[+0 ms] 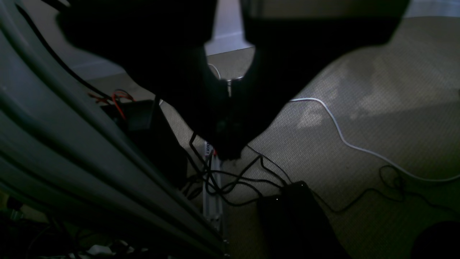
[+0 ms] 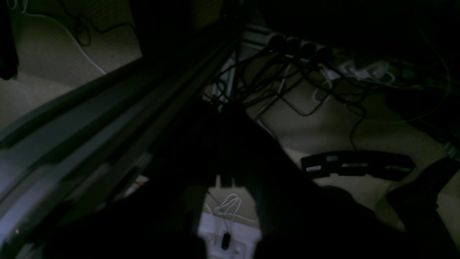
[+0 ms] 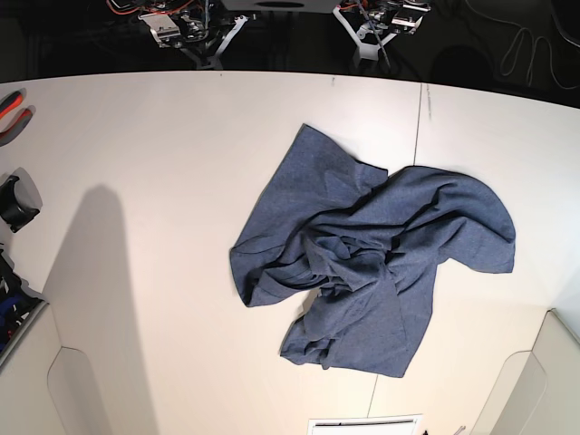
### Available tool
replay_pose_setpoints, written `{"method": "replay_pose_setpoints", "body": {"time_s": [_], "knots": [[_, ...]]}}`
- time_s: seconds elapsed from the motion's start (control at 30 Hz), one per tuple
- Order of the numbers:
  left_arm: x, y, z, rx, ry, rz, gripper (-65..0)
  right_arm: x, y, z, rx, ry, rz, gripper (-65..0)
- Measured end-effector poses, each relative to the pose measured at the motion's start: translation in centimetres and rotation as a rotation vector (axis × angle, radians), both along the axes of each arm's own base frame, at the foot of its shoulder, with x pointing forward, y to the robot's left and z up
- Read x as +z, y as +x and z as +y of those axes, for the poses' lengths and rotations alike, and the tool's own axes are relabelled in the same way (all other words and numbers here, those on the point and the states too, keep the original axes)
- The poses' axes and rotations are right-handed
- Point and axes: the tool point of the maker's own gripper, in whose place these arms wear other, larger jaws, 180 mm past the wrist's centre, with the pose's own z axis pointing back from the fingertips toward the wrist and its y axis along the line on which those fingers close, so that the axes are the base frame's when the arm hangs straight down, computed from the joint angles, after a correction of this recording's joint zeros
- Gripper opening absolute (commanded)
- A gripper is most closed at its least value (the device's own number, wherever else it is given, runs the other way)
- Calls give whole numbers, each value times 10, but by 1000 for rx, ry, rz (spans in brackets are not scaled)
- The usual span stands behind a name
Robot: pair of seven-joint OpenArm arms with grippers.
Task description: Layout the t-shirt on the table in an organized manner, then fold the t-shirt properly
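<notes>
Currently the shirt (image 3: pixel 367 263) lies crumpled on the table (image 3: pixel 154 145), right of centre in the base view — bunched into deep folds at its middle, one flat panel reaching toward the far edge, another lobe spread to the right, a third toward the near edge. No lettering shows; which part is sleeve, collar or hem I cannot tell.

Neither arm is over the table in the base view. Both wrist views are dark and look down past the frame at carpet and cables, so the arms appear parked off the work surface. Left gripper (image 1: pixel 230 90): fingers together, nothing between them. Right gripper (image 2: pixel 224 180): fingers likewise closed and empty.

Step in hand, as I judge it: the very start of the layout stage — nothing is spread yet, and folding is far off.

Next move calls for bringing both arms over the table, opening the jaws, and picking two separate outer edges of the shirt to pull apart. Risk: pinching several layers in the bunched centre instead of a single edge.
</notes>
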Motion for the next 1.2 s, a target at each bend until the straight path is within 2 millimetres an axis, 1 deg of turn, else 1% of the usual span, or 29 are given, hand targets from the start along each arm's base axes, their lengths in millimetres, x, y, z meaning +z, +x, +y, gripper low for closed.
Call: {"method": "replay_pose_setpoints", "body": {"time_s": [0.83,0.9,1.0,1.07,1.13,1.2], "knots": [[1,7,1,1,3,-18,-650,0,1,1,1,3,-4,-650],[1,5,1,14,0,-15,-650,0,2,-4,-1,-9,-5,-650],[3,4,4,99,-16,-29,-650,-1,4,-17,-12,-40,-19,-650],[5,1,11,140,-11,-49,-650,-1,6,-28,-14,-53,-38,-650],[8,-4,18,143,1,-79,-650,0,6,-42,-15,-69,-57,-650],[13,-12,23,142,13,-110,-650,1,2,-54,-9,-83,-73,-650]]}}
